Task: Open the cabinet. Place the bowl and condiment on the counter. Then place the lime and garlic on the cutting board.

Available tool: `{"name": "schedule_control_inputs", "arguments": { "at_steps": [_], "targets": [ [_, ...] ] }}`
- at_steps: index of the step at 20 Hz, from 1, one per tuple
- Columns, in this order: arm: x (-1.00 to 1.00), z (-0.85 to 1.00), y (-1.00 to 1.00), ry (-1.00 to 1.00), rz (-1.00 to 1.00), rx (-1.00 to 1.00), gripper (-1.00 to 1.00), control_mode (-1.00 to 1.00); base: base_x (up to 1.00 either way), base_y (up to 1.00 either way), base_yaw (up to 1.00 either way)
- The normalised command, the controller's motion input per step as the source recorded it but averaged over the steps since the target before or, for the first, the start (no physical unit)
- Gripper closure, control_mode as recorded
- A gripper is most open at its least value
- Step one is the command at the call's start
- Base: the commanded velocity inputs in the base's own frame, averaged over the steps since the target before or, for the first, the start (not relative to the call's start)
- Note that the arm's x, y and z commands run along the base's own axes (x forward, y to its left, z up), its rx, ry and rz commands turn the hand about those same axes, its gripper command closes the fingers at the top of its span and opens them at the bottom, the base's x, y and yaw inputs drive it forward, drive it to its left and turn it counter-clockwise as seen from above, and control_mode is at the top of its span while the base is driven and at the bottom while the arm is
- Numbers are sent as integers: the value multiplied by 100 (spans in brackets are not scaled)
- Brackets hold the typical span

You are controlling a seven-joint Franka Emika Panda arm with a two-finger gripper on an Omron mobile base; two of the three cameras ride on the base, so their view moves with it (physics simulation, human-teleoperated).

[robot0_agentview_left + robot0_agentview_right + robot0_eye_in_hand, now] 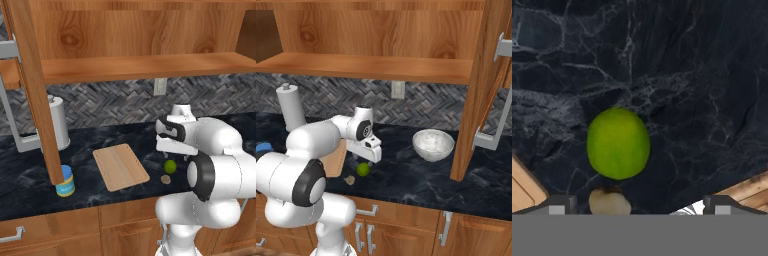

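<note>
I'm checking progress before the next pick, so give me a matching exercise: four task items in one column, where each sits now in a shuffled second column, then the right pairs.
Things:
1. round speckled grey-white stone-look bowl
2. small yellow jar with blue lid
3. small bright green lime
4. flat light-wood cutting board

Places:
A. on the dark counter at the foot of the open cabinet door near the paper-towel roll
B. right under the open gripper, beside the tan garlic
C. nothing on it, between jar and lime
D. on the counter by the other open cabinet door

Pairs: 1-D, 2-A, 3-B, 4-C
</note>
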Motion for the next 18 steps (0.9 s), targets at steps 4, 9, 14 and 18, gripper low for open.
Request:
{"name": "schedule_control_inputs", "arguments": {
  "at_steps": [4,9,14,18],
  "targets": [
    [0,-26,7,-4,0,0,-100,-100,0,0,0],
    [0,-34,6,-2,0,0,-100,-100,0,0,0],
    [0,-24,0,0,0,0,-100,-100,0,0,0],
    [3,-22,0,0,0,0,-100,-100,0,0,0]
  ]
}}
